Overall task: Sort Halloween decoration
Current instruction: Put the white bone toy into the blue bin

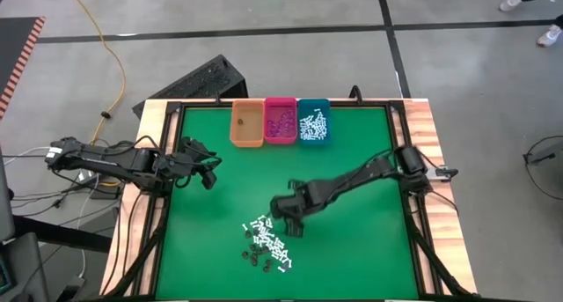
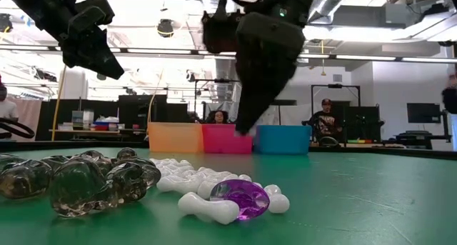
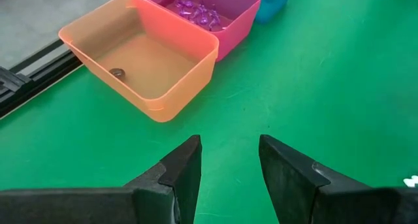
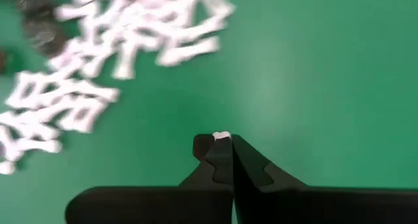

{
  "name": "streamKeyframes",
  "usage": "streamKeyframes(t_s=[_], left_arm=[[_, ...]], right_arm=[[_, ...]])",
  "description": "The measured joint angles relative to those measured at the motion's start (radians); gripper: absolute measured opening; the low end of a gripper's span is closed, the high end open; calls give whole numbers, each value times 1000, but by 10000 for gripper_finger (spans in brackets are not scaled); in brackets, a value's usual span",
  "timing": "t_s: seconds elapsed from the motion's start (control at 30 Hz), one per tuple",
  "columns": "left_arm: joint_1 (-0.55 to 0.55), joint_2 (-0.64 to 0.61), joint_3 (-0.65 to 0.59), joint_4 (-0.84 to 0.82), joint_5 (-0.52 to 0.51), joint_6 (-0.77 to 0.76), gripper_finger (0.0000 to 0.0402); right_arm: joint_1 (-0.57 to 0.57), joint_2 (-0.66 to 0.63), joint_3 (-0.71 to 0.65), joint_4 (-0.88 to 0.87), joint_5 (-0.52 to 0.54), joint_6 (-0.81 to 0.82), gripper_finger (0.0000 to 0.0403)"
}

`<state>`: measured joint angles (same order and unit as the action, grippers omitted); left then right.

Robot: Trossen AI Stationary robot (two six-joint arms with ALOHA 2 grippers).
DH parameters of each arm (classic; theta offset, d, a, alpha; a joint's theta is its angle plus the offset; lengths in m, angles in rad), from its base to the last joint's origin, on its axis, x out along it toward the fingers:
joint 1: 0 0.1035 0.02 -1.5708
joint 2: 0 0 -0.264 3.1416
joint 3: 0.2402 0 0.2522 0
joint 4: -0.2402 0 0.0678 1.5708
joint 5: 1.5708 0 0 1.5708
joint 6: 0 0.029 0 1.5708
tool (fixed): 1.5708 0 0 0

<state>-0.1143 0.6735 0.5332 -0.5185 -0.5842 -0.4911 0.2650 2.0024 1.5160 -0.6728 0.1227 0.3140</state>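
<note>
The Halloween decoration lies as a pile (image 1: 268, 245) of small white bone-shaped sticks (image 2: 207, 188), a purple piece (image 2: 239, 198) and dark translucent pieces (image 2: 78, 181) on the green table near its front edge. My right gripper (image 1: 286, 224) hangs just above the pile's far edge, shut on one white piece (image 4: 221, 136). My left gripper (image 1: 209, 174) waits open at the table's left side, nothing between its fingers (image 3: 186, 165). My right gripper pinches a small white piece between its two fingertips; only one rounded end (image 4: 221, 136) sticks out past them, the rest is hidden by the fingers. The fingers slant steeply down from the table's right. The piece is lifted clear of the table.
Three bins stand side by side at the far edge: orange (image 1: 247, 123) with one dark piece inside (image 3: 117, 72), pink (image 1: 281, 121) with purple pieces, teal (image 1: 313, 121) with white pieces. Bare green table lies between pile and bins. People sit in the room beyond.
</note>
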Motion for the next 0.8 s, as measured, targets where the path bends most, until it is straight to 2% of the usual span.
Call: streamKeyframes(t_s=[0.2, 0.33, 0.5, 0.67, 0.8], left_arm=[[0, 0, 0, -7, 0, 0, 144], [0, 0, 0, -8, 0, 0, 144], [0, 0, 0, -7, -2, 1, 144], [0, 0, 0, -8, -4, 1, 144], [0, 0, 0, -8, -4, 1, 144]], right_arm=[[-110, -111, 0, -141, 68, -111, 16], [-228, -195, 1, -222, 132, -183, 16], [-403, -269, 1, -227, 206, -280, 16], [-591, -288, 2, -217, 214, -297, 21], [-698, -267, 2, -189, 193, -296, 43]])
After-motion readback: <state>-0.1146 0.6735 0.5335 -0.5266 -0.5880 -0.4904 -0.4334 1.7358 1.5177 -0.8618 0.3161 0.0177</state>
